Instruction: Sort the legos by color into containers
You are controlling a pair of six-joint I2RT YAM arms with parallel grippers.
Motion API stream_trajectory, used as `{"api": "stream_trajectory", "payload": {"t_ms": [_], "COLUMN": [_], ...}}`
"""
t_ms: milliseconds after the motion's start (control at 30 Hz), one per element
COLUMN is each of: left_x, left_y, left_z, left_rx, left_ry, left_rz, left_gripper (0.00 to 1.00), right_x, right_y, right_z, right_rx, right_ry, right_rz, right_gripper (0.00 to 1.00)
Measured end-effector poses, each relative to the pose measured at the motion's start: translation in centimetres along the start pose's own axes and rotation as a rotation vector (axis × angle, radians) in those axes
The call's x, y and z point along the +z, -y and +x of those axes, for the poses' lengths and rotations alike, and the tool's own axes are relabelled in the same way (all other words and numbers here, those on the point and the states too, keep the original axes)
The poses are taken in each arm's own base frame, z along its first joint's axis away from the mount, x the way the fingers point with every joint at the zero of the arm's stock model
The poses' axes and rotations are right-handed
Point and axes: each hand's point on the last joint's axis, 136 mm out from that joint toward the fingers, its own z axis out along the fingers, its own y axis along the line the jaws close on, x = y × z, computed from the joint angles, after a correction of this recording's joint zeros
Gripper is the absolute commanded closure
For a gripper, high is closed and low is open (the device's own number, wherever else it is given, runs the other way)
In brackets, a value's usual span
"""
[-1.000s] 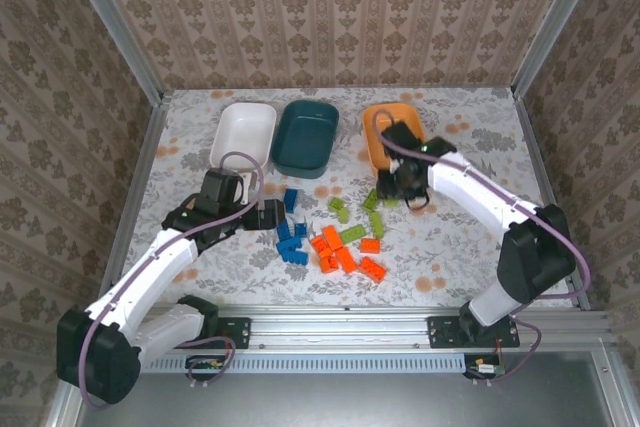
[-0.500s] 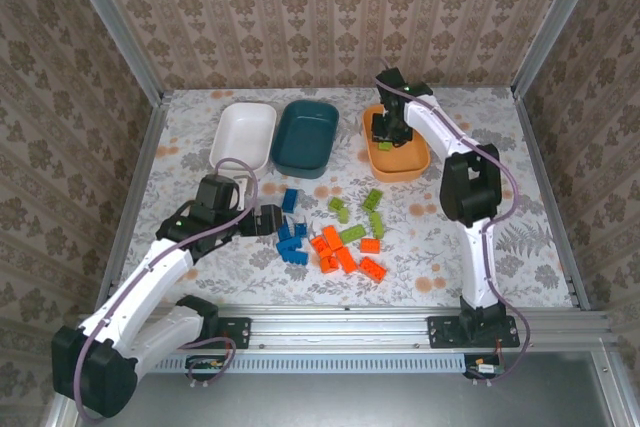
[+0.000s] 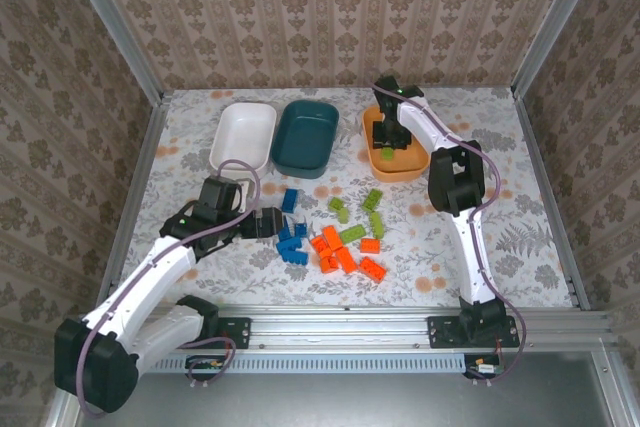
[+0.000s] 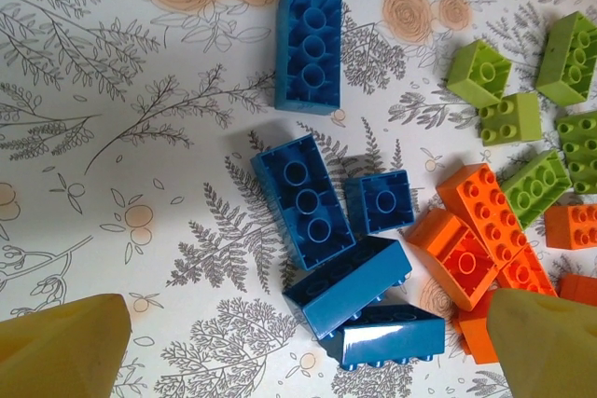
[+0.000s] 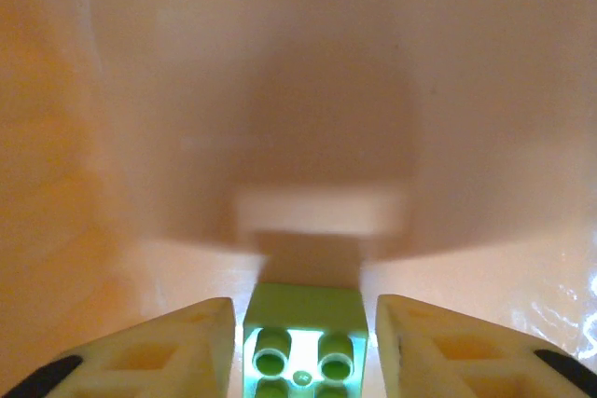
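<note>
Three bins stand in a row on the flowered tabletop [image 3: 490,207]. The teal bin [image 3: 305,135] is in the middle, with a white bin [image 3: 243,135] just left of it and an orange bin [image 3: 408,164] to its right. The right hand [image 3: 392,135] reaches into the orange bin. Its fingers are slightly parted, leaving a thin gap on each side of one green brick [image 5: 303,323] inside that bin. Nearer than the teal bin lie the loose bricks: five blue bricks [image 4: 303,198], about six orange bricks [image 3: 345,257] and five green bricks [image 3: 352,234]. The orange cluster nearly touches the blue one. The left hand [image 3: 268,219] hovers over the blue bricks, wide open.
</note>
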Motion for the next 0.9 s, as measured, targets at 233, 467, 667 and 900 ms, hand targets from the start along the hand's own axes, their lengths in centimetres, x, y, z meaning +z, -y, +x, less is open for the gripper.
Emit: {"api": "stream_trajectory", "payload": {"t_ms": [233, 467, 667, 900], "left_x": [0.1, -0.2, 0.3, 1.5], "left_y": [0.0, 0.3, 0.7, 1.1], "left_z": [0.1, -0.5, -1.0, -1.3], "left_rx": [-0.001, -0.015, -0.030, -0.050], "left_ry": [-0.004, 0.022, 0.037, 0.019], "left_rz": [-0.002, 0.011, 0.038, 0.059], "left_gripper": [0.00, 0.00, 0.00, 0.00], "right_x": [-2.1, -14.4, -18.3, -11.0], "right_y": [0.3, -0.8, -4.3, -3.4], "right_z": [-0.7, 3.1, 13.7, 24.0], "right_rx": [0.009, -0.033, -0.187, -0.270], "right_ry": [0.034, 0.195, 0.203, -0.040], "right_rz": [-0.010, -0.095, -0.190, -0.093], "right_gripper": [0.44, 0.36, 0.34, 0.34]}}
